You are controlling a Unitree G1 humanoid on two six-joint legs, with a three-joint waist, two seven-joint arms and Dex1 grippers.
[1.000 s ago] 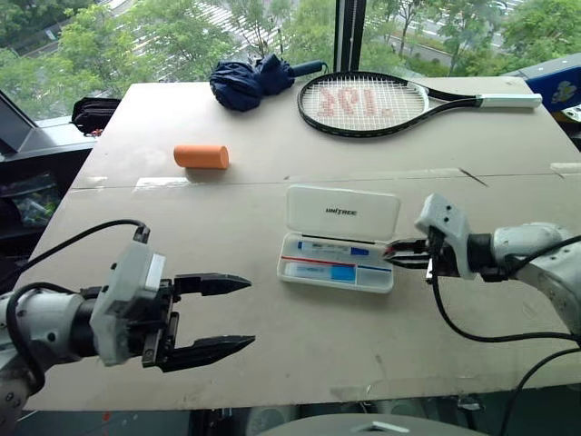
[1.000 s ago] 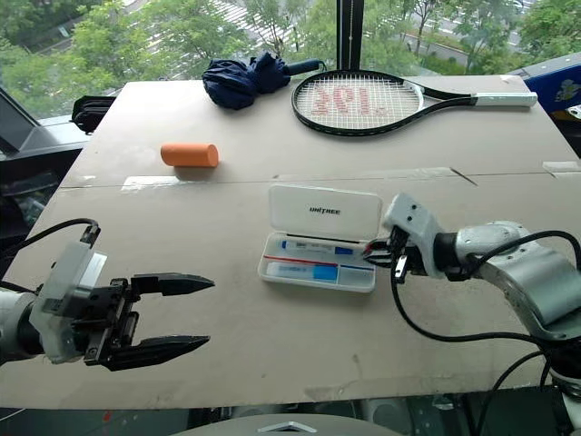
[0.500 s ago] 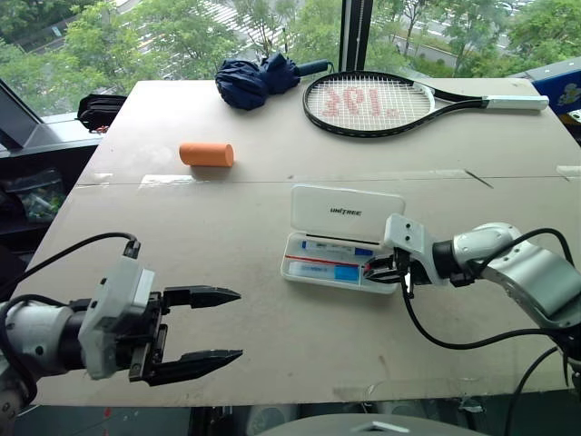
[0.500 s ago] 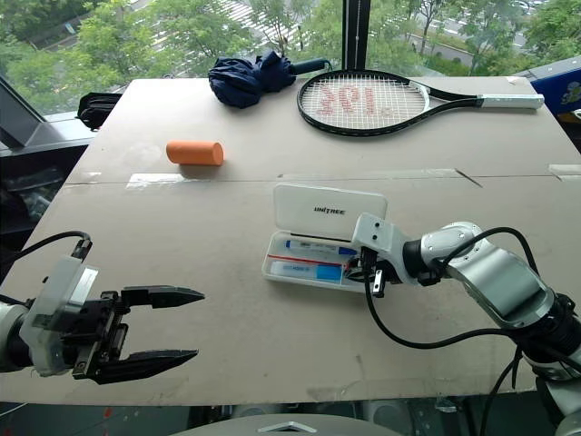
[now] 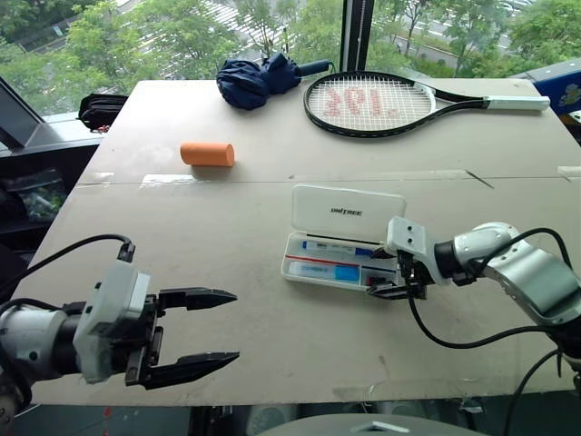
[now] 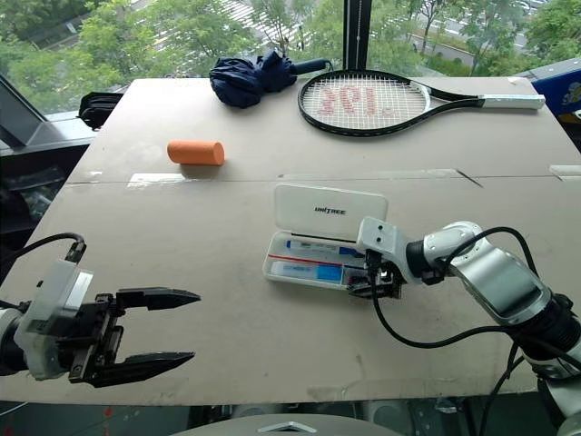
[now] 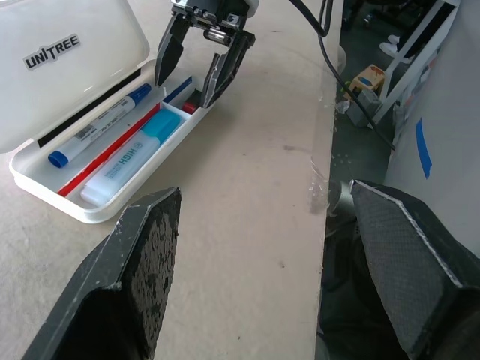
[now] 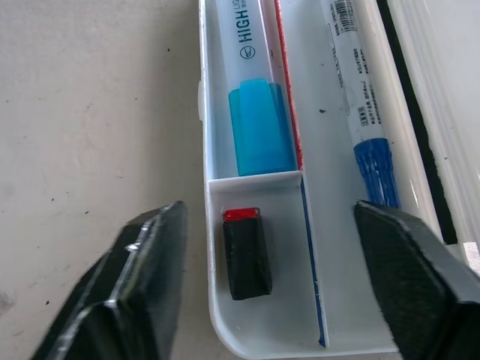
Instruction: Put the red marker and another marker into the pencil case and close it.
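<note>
white pencil case [image 5: 349, 213] lid "unitree" | highlighter [image 8: 251, 82] "high" | right hand [image 7: 196, 69] spread, empty | left hand [image 5: 195, 329] spread, empty

A test room high in a building: a bare board table [image 5: 227, 227] against a big window [image 5: 182, 36], treetops beyond the table.

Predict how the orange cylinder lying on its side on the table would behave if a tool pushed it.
The orange cylinder lies on its side on the flat board table, so it would probably roll if pushed across its length. Pushed end-on, it would more likely slide. It looks short and plain, with nothing near to stop it, so it may travel some way. Its weight cannot be judged.
</note>
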